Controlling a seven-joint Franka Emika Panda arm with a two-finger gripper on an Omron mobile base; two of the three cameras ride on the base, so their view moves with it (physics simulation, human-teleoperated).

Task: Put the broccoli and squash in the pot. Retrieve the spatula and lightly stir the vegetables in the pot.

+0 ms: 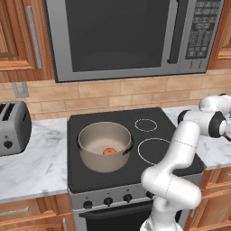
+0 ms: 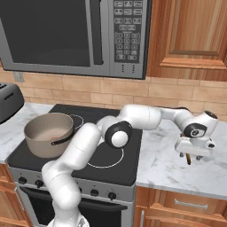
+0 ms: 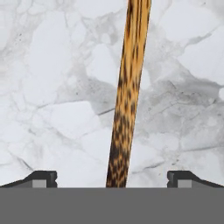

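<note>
Spatula [image 3: 127, 100], slim speckled brown wood, lies flat on our marble desk [image 3: 52, 87], running between our claw's [image 3: 112, 177] 2 wide-spread dark tips. Round tan metal pot [image 1: 104, 146] sits on the stove, holding the orange squash [image 1: 108, 151].

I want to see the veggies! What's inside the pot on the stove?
Inside the pot, the small orange-red squash lies on the pale bottom. No green broccoli shows, but the pot's near wall covers part of the bottom, so a piece could be hiding there.
</note>
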